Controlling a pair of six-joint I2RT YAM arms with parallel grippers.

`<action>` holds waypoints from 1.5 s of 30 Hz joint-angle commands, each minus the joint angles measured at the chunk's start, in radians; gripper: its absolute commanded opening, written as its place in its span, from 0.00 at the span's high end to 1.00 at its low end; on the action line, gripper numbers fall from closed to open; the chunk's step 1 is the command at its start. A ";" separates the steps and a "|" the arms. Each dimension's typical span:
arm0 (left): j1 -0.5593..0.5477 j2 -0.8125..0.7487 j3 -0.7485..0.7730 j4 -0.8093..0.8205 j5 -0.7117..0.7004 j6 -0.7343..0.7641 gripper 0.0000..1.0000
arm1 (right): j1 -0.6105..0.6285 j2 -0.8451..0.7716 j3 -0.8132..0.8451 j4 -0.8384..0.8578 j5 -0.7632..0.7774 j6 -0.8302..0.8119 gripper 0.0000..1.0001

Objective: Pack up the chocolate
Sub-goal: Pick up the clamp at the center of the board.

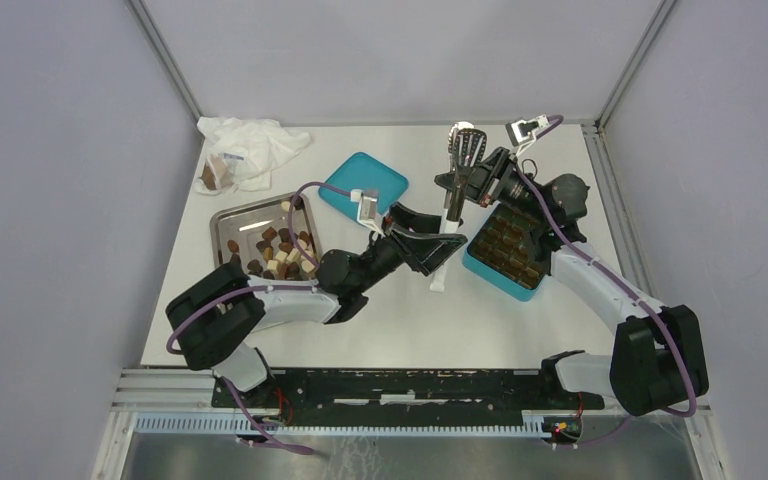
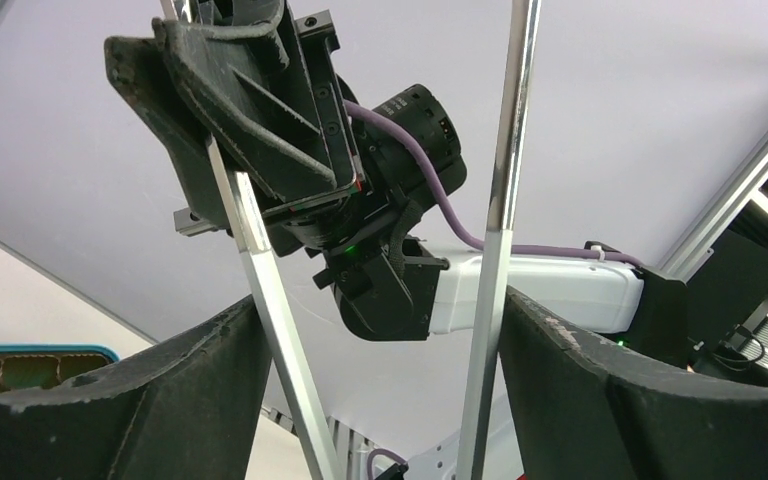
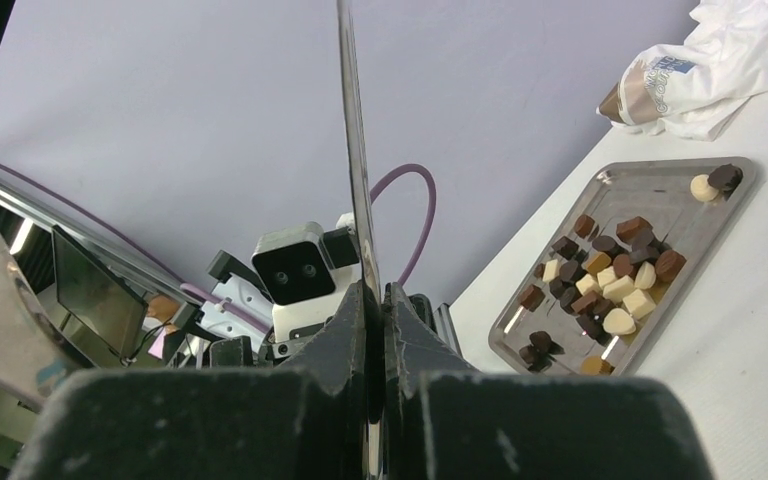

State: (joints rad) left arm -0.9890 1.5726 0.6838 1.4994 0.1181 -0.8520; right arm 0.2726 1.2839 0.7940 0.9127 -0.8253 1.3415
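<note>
The chocolate (image 1: pixel 280 255) lies toward the table's (image 1: pixel 400 320) left edge, nearer the left gripper (image 1: pixel 442 250), whose spread jaws straddle the tongs (image 1: pixel 467 147) that the right gripper (image 3: pixel 375 300) clenches.

White table (image 1: pixel 400 320): tray (image 1: pixel 228 222), bag (image 1: pixel 250 145), box (image 1: pixel 500 283), lid (image 1: pixel 365 180)

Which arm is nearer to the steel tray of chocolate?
Left. The left arm runs beside the steel tray's near right corner; the right arm is far to its right, over the teal box.
</note>
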 commanded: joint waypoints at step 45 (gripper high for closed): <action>0.089 -0.088 -0.006 -0.076 0.079 -0.091 0.51 | -0.028 -0.136 0.170 -0.532 -0.156 -0.659 0.02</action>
State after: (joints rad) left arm -0.8989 1.4776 0.6334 1.3907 0.1722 -0.9054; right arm 0.2165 1.1439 0.8799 0.7269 -1.0752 0.9199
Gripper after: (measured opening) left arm 0.555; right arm 0.979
